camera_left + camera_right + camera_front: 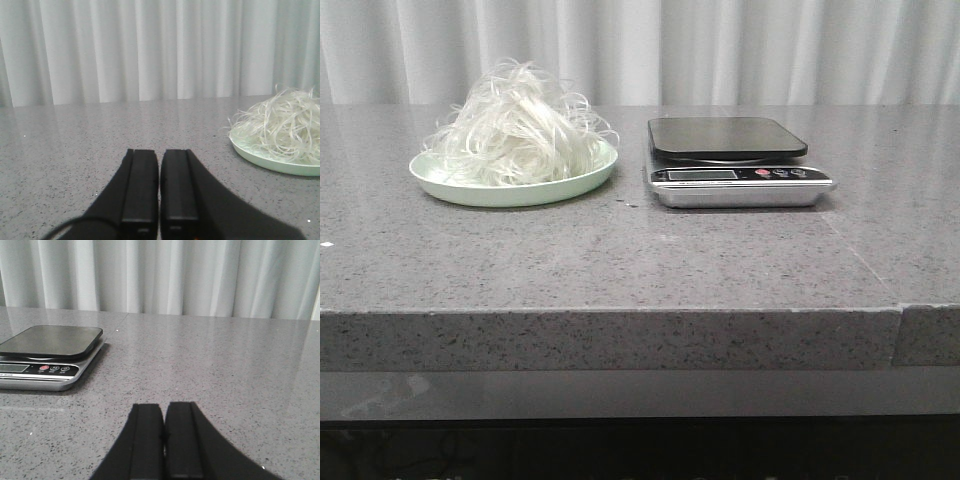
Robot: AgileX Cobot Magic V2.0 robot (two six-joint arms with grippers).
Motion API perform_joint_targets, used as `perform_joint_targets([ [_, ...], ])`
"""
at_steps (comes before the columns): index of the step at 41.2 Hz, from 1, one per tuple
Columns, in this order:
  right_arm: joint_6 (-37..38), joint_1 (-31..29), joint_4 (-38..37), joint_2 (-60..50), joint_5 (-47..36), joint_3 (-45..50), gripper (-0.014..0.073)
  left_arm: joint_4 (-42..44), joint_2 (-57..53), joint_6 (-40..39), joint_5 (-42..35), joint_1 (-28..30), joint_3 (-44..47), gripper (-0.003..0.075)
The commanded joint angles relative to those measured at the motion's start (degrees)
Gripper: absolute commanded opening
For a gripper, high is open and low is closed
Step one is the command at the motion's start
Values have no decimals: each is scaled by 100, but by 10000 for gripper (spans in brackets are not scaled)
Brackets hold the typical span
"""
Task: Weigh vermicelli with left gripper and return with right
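Note:
The vermicelli [520,128] is a fluffy heap of thin white strands on a pale green plate [470,188] at the table's left. It also shows in the left wrist view [282,127] on the plate [280,165]. A kitchen scale [735,160] with a dark, bare platform stands to the right of the plate; it also shows in the right wrist view [47,355]. My left gripper [160,152] is shut and empty, low over the table, apart from the plate. My right gripper [165,407] is shut and empty, apart from the scale. Neither gripper shows in the front view.
The grey speckled stone table [640,260] has its front edge near the camera and a seam at the right [900,320]. A white pleated curtain [720,50] hangs behind the table.

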Motion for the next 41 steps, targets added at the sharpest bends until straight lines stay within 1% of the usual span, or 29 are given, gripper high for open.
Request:
perform_joint_targets([
  [1,-54,-32,-9,-85,-466,-44,160,-39,-116,-55,-443,8,38,142],
  [25,-54,-32,-9,-85,-466,-44,160,-39,-116,-55,-443,8,38,142],
  [30,-54,-32,-9,-85,-686,-52,160,-39,-116,-55,-443,8,38,142],
  [32,-54,-32,-9,-85,-726,-52,160,12,-116,-16,-509,8,38,142],
  [34,-54,-32,-4,-85,-927,-62,160,159,-116,17,-834,8,38,142],
  [36,-39,-32,25,-85,-1010,-154,160,106,-116,-15,-1128,8,15,142],
  [38,9,-32,115,-85,-1003,-323,160,-32,-116,-15,-1202,-2,-93,142],
  [41,9,-32,243,-85,-869,-680,160,-170,-116,-15,-1109,-2,-384,142],
])
